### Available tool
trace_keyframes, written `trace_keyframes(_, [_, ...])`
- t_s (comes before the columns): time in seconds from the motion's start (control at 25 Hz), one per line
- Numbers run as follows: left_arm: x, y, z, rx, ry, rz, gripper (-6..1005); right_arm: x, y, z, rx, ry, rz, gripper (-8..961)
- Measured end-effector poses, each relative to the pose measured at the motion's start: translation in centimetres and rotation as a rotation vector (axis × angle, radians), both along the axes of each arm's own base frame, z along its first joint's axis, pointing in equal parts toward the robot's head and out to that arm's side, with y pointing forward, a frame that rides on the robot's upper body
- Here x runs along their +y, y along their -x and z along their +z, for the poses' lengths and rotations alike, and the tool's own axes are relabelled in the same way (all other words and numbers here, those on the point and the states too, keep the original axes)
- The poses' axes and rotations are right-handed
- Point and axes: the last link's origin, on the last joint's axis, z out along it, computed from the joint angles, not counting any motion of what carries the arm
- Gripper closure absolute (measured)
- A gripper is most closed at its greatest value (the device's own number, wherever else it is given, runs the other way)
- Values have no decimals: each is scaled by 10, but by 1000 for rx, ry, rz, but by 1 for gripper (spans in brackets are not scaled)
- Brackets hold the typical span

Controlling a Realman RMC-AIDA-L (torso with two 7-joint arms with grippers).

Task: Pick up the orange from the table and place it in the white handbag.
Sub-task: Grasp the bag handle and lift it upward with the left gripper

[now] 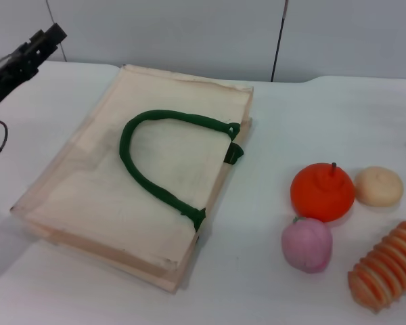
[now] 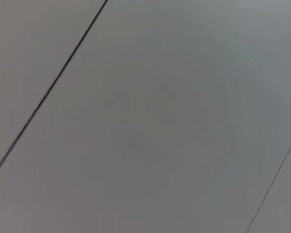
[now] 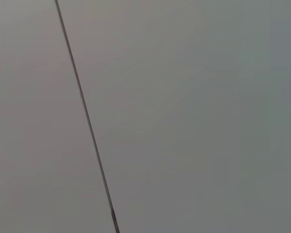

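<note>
At the far left, we see our left arm (image 1: 17,61) raised above the table (image 1: 257,271), a dark shape reaching in from the left edge toward the far corner of the bag. We cannot tell how its claw stands, as the tip shows only as a dark block. Our left wrist view takes in nothing but a plain grey panelled surface (image 2: 160,121) crossed by thin dark seams.

Next comes the white handbag (image 1: 108,196), lying flat on the table's left half, its long sides running from the far right to the near left. Its dark green handle (image 1: 152,159) lies in a loop on the upper face, both ends fixed near the bag's right edge.

Well apart to the right, the orange (image 1: 322,192) sits on the table with its small dark stem up. A pink round fruit (image 1: 306,244) lies just nearer than it and seems to touch it, and a pale beige ball (image 1: 378,186) sits just beside it on the right. At the near right lies a ribbed orange-and-cream item (image 1: 387,265).

Our right arm does not show in the head view, and its wrist view shows only the same grey panelling.
</note>
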Motion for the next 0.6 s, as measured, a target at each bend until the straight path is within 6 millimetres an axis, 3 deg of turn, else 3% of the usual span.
trace_keyframes(0.6, [22,-7,5,-25,332,154,443,0,-1,1,3,-4,-3,377])
